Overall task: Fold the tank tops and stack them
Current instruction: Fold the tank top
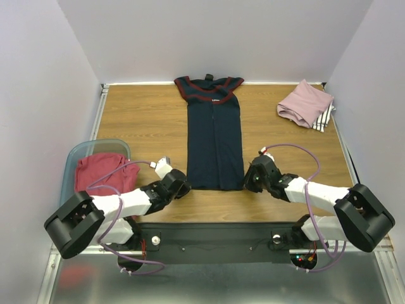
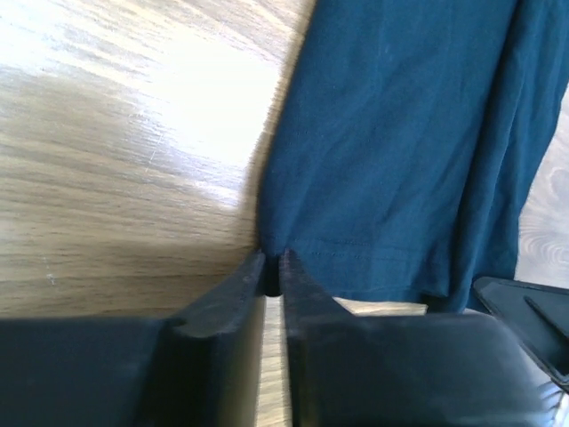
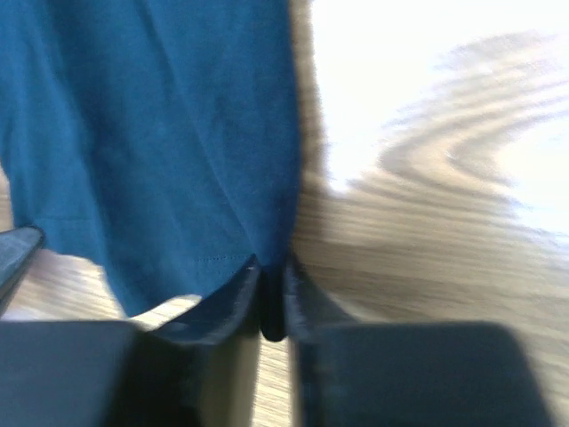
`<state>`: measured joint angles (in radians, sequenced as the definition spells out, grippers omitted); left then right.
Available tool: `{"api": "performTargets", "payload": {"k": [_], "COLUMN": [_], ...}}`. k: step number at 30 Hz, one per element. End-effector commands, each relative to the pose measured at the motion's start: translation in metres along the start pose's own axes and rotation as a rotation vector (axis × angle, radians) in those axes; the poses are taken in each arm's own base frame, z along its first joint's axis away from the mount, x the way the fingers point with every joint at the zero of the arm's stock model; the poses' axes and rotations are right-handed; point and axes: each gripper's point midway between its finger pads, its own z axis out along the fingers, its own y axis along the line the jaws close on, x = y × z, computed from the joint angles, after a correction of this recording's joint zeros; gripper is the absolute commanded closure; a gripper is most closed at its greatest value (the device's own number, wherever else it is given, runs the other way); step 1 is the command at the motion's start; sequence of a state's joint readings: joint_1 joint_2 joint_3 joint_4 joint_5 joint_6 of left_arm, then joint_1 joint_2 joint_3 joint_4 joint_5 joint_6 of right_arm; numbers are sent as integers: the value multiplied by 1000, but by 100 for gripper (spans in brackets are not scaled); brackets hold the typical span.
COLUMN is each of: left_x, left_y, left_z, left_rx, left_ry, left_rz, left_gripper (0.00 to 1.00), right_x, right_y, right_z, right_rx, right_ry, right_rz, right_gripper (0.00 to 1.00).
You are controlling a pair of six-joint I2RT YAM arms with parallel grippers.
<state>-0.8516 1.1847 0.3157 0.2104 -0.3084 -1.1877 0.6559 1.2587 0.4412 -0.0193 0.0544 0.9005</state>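
The navy jersey (image 1: pixel 215 142) with maroon trim lies flat in a narrow lengthwise fold at the table's middle, neck at the far side. My left gripper (image 1: pixel 183 186) is shut on its near left hem corner (image 2: pixel 271 242). My right gripper (image 1: pixel 250 180) is shut on its near right hem corner (image 3: pixel 271 258). A folded dusty pink top (image 1: pixel 304 102) lies on a white black-striped top (image 1: pixel 324 118) at the far right. A red top (image 1: pixel 101 171) sits in the tub at the left.
A translucent teal tub (image 1: pixel 79 154) stands at the left table edge. White walls enclose the wooden table (image 1: pixel 145 126) on three sides. The arms' bases and cables sit along the near edge.
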Motion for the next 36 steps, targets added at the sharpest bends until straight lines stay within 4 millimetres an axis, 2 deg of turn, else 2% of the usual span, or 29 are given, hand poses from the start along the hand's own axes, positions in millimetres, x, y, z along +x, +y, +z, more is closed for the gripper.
{"api": "performTargets", "payload": {"k": [1,2,3,4,6,8,9,10,12,13,15,16,17,19,21,22,23,25,28,32,33,35,36], "left_x": [8,12,15,17,29,34,45,45,52,59,67,71,83,91,107,112,120,120,108,74,65,45,39], "left_y": [11,8,5,0,-6,-9,-4,-9,3,-2,5,4,-4,-3,-13,-5,-14,-11,-23,-43,-47,-50,-55], "left_z": [-1,-3,-6,-10,-20,-33,-41,-49,-58,-69,-79,-84,-97,-107,-124,-125,-137,-137,-139,-141,-139,-134,-132], "left_rx": [-26,-10,6,30,63,79,65,89,61,93,80,87,119,107,115,64,83,45,74,157,167,170,185], "left_ry": [28,47,59,68,103,112,138,140,154,175,198,211,250,267,299,297,319,294,241,144,115,63,44], "left_rz": [53,59,60,58,60,56,64,51,59,48,57,60,61,89,116,139,158,188,170,95,85,74,61], "left_gripper": [95,100,100,100,100,100,100,100,100,100,100,100,100,100,100,100,100,100,100,100,100,100,100], "right_x": [19,17,15,19,16,24,26,33,39,48,56,63,68,82,85,89,89,83,64,38,32,27,22], "right_y": [-29,-28,-26,-29,-20,-20,-15,-16,-12,-13,-12,-4,-8,-2,4,10,11,17,31,56,68,72,81], "right_z": [-2,-5,-8,-12,-20,-30,-37,-43,-55,-61,-69,-76,-80,-88,-94,-99,-101,-104,-108,-107,-110,-102,-102], "right_rx": [111,117,121,141,123,130,111,117,90,90,75,42,57,38,31,21,21,15,0,24,12,56,54], "right_ry": [56,55,53,62,45,56,49,60,49,64,77,93,107,126,113,109,104,72,-3,-111,-128,-156,-172], "right_rz": [-58,-67,-77,-101,-119,-142,-147,-155,-157,-165,-166,-167,-178,-195,-209,-217,-221,-224,-229,-278,-281,-325,-331], "right_gripper": [86,91,100,100,100,100,100,100,100,100,99,100,100,100,100,100,100,100,99,98,98,98,98]}}
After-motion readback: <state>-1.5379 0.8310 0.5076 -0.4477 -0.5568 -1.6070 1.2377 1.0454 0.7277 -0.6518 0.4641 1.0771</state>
